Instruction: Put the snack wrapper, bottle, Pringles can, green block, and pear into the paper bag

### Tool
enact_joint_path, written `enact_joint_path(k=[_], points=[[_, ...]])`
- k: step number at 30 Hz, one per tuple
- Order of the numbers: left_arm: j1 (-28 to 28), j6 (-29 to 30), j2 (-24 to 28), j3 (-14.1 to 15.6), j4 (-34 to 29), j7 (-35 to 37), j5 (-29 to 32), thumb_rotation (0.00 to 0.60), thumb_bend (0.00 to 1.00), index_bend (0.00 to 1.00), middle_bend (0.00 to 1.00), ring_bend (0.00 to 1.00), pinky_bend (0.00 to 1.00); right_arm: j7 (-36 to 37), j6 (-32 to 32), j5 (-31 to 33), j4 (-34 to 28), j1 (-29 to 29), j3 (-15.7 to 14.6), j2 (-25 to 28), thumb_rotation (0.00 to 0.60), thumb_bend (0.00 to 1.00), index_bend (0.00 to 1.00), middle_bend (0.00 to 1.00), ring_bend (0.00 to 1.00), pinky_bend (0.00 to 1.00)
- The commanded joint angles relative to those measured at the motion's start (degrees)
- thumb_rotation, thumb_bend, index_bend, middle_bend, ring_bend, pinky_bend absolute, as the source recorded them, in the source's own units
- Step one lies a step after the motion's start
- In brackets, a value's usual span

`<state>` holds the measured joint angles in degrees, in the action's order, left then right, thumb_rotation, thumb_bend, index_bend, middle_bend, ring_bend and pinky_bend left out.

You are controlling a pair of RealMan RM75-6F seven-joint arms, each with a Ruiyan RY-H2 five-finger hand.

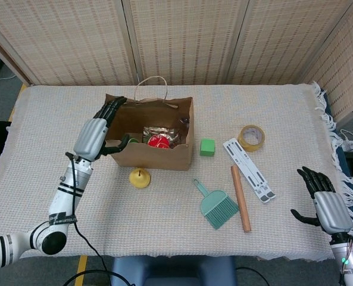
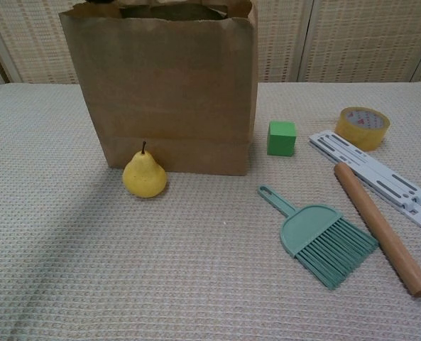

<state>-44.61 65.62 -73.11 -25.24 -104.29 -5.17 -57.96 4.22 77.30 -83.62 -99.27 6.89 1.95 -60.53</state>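
Over the paper bag [image 1: 154,156], the left hand [image 1: 96,134] hovers spread, holding nothing. Just beside the bag stands the pear [image 2: 145,175] (upright, stem up).

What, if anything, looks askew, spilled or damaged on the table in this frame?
Nothing stands out. The paper bag stands upright with its mouth open, the pear sits upright against its front, and the green cube rests beside it. The left hand is empty at the bag's left edge; the right hand is empty too.
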Motion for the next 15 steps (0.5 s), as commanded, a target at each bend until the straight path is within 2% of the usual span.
enact_joint_path(k=[1, 2, 5, 8, 11, 15], points=[[5.1, 5.3, 3.9, -0.5, -4.4, 4.2, -3.0, 0.6, 0.53, 0.4, 0.3, 0.28, 0.48, 0.0, 0.0, -0.1, 0.0, 0.0, -0.1, 0.0, 0.6, 0.11, 0.0, 0.0, 0.0, 0.0], [6.9, 7.3, 5.1, -0.3, -5.1, 5.1, -4.2, 0.6, 0.54, 0.44, 0.33, 0.31, 0.5, -0.1, 0.0, -0.2, 0.0, 0.0, -0.1, 0.0, 0.6, 0.11, 0.0, 0.0, 0.0, 0.0], [11.3, 10.8, 7.9, 0.6, -6.5, 8.2, -6.0, 0.6, 0.55, 0.46, 0.42, 0.4, 0.56, -0.1, 0.0, -0.3, 0.0, 0.0, -0.2, 0.0, 0.6, 0.11, 0.0, 0.0, 0.0, 0.0], [16.2, 12.5, 11.0, 3.5, -6.6, 11.1, -7.7, 0.6, 0.56, 0.47, 0.46, 0.45, 0.59, -0.1, 0.1, -0.3, 0.0, 0.0, -0.2, -0.1, 0.6, 0.11, 0.0, 0.0, 0.0, 0.0], [20.2, 12.5, 13.1, 8.6, -4.6, 13.2, -12.3, 0.6, 0.56, 0.5, 0.5, 0.48, 0.6, -0.2, 0.1, -0.5, 0.0, 0.0, -0.2, -0.2, 0.6, 0.11, 0.0, 0.0, 0.0, 0.0], [23.2, 11.7, 13.3, 16.4, 1.0, 15.0, -23.2, 0.6, 0.56, 0.49, 0.5, 0.48, 0.58, -0.6, -0.2, -0.3, -0.1, 0.1, -0.2, -0.4, 0.6, 0.11, 0.0, 0.0, 0.0, 0.0]])
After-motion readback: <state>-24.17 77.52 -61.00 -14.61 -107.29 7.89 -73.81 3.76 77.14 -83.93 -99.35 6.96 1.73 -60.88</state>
